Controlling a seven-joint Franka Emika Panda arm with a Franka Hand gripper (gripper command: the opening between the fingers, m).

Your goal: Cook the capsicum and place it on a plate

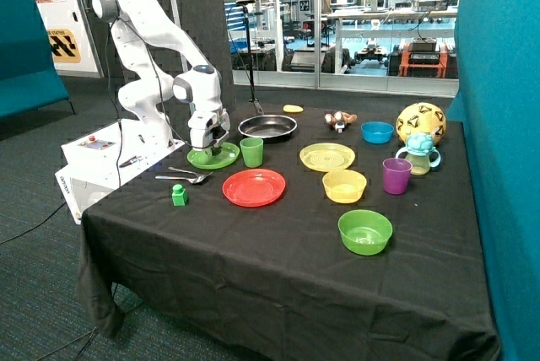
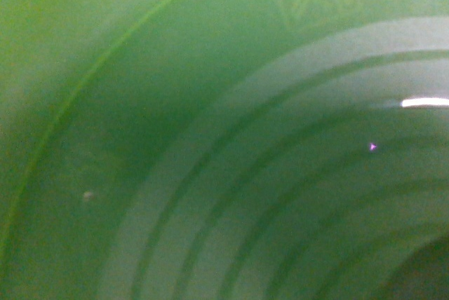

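The bright green plate (image 1: 226, 158) lies near the table's back corner beside the robot base. My gripper (image 1: 210, 147) is lowered right onto it, between the pan and the table edge. The wrist view is filled by the plate (image 2: 210, 139), with its ridged rings very close to the camera. A dark patch shows at one corner of that view, and I cannot tell whether it is the capsicum. In the outside view the capsicum is hidden. No capsicum shows in the black pan (image 1: 267, 127).
A green cup (image 1: 251, 152) stands right beside the plate. A red plate (image 1: 254, 187), cutlery (image 1: 186, 176) and a green block (image 1: 179, 196) lie in front. Further along are a yellow plate (image 1: 327, 157), yellow bowl (image 1: 344, 185), green bowl (image 1: 365, 232) and purple cup (image 1: 396, 175).
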